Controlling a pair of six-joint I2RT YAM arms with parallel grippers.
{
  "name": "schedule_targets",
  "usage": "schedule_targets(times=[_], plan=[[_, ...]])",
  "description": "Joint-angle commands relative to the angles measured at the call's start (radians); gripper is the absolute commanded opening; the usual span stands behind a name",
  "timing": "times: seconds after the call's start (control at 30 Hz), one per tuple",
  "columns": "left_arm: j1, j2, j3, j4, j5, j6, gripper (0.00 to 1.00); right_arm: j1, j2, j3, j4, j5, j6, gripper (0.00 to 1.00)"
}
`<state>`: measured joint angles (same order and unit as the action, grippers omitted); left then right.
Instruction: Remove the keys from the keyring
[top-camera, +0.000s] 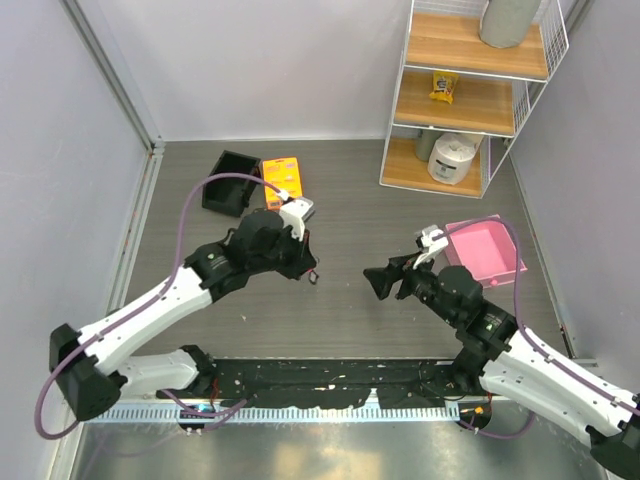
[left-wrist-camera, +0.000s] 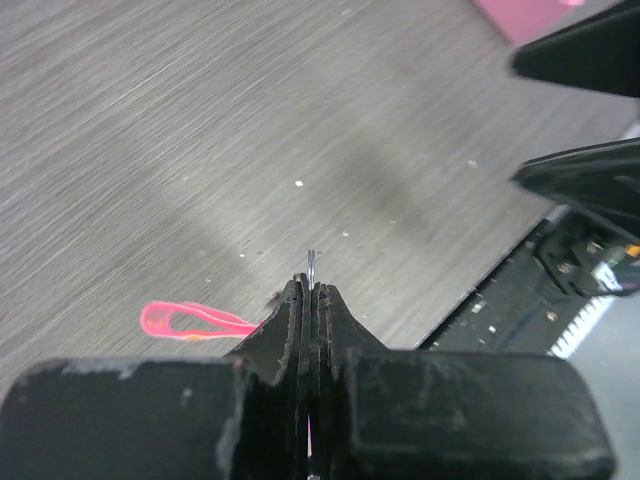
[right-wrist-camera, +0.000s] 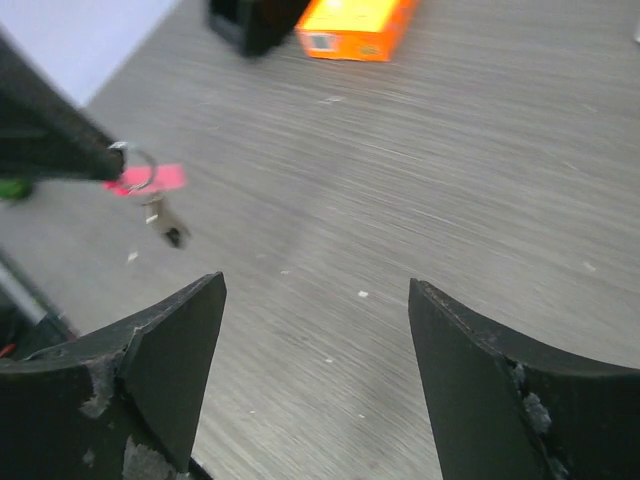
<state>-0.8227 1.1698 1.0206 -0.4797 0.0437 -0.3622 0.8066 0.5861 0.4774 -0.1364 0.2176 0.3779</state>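
Two grippers are facing each other over the middle of the grey wood-grain table (top-camera: 400, 190). The left gripper (left-wrist-camera: 311, 292), fingers pressed together, is pinching the thin metal ring of the small pink-red strap keyring (right-wrist-camera: 150, 180). The keyring is hanging clear of the table just left of centre. A sliver of ring wire is showing past the fingertips in the left wrist view, and the strap is drooping to one side. One tiny key (right-wrist-camera: 167, 227), silvery with a dark end, is dangling from the ring below the strap; whether more keys are hanging there cannot be told. The right gripper (right-wrist-camera: 315, 300) is standing near, to the right, fingers wide apart and holding nothing. By this view the assembly is looking very light and free-swinging: the strap soft, the ring springy, the key rigid, smooth and probably slippery. The key's flat faces are offering the best pinch, and it is likely needing to be worked round the ring's coil, not tugged straight.
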Motion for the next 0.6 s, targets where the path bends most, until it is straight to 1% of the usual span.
schedule_targets(times=[0.0,0.07,0.13,0.17,0.2,0.3,0.4,0.5,0.57], plan=[[0.002,-0.146,-0.033,0.096,0.185,0.068,0.00,-0.001,-0.074,-0.100,0.413,-0.325,-0.174,0.78],[0.002,-0.205,-0.065,0.156,0.235,0.072,0.00,-0.003,-0.103,-0.131,0.492,-0.378,-0.174,0.79],[0.002,-0.254,-0.097,0.209,0.297,0.077,0.00,-0.003,-0.109,-0.134,0.529,-0.475,-0.215,0.79],[0.002,-0.278,-0.106,0.233,0.333,0.075,0.00,-0.003,-0.106,-0.128,0.541,-0.547,-0.223,0.79],[0.002,-0.298,-0.120,0.262,0.370,0.072,0.00,-0.003,-0.094,-0.122,0.564,-0.578,-0.223,0.79],[0.002,-0.340,-0.143,0.320,0.464,0.065,0.00,-0.003,-0.057,-0.103,0.630,-0.742,-0.215,0.79],[0.002,-0.349,-0.125,0.319,0.524,0.075,0.00,-0.001,-0.013,-0.086,0.705,-0.825,-0.205,0.78],[0.002,-0.331,-0.094,0.290,0.556,0.088,0.00,-0.001,0.026,-0.047,0.713,-0.874,-0.220,0.76],[0.002,-0.309,-0.077,0.286,0.579,0.086,0.00,-0.001,0.060,-0.024,0.707,-0.879,-0.229,0.75]])
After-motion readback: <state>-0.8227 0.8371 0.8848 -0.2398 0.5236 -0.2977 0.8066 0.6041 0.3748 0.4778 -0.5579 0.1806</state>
